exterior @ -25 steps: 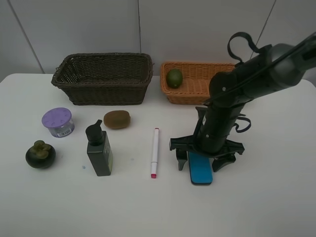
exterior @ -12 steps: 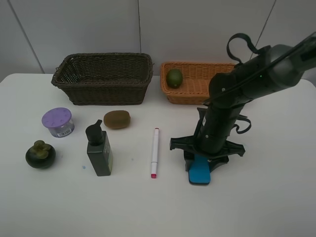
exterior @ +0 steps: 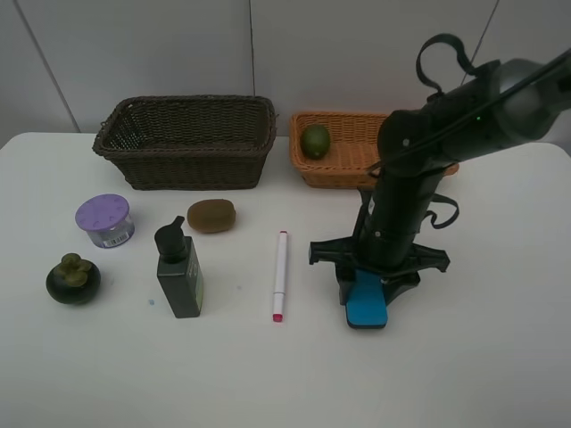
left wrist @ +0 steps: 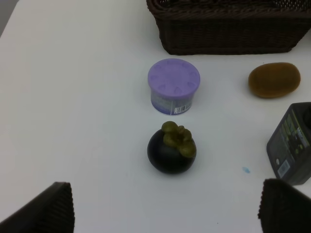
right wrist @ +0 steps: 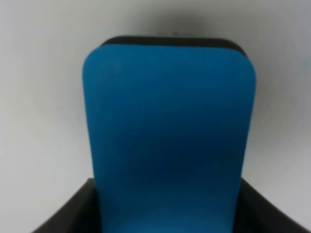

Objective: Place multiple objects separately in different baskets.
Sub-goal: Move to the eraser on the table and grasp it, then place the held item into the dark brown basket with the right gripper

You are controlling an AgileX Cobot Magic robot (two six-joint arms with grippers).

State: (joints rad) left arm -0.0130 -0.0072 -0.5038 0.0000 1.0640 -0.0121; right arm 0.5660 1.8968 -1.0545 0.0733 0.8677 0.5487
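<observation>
A: Status on the sort?
B: One item in, as far as I can see: the green fruit [exterior: 315, 141] sits in the orange-tan basket [exterior: 335, 175], at its left end. The dark brown basket [exterior: 187, 162] shows nothing inside from the high camera, though its near wall hides part of the floor.
A: Right side?
B: The right gripper [exterior: 371, 285] is down on the blue eraser [exterior: 367, 305], jaws on its two long sides at the end nearer the baskets. Wrist view has the dark fingers [right wrist: 68, 213] tight against both edges, so it's a grip. Can't tell whether the eraser is clear of the table [exterior: 268, 383].
A: Left?
B: The left gripper [left wrist: 167, 211] is spread wide, holding nothing, held back high, facing the mangosteen [left wrist: 171, 150] and purple-lidded jar [left wrist: 174, 85].
A: What's left?
B: Loose on the table: jar, mangosteen, pump bottle [exterior: 180, 276], kiwi [exterior: 211, 216], white pen [exterior: 280, 273], plus the eraser in hand. The orange-red fruit isn't visible — the right arm [exterior: 455, 125] covers the right part of the tan basket, so it may be there. I'd call it early, most of the job ahead.
A: Surface, room?
B: White matte tabletop, flat, nothing on it beyond the task items and a small blue speck [exterior: 151, 302] beside the bottle. Baskets side by side along the back edge, just apart. Behind them are plain pale grey wall panels [exterior: 357, 45] with seams. Even light, soft shadows.
</observation>
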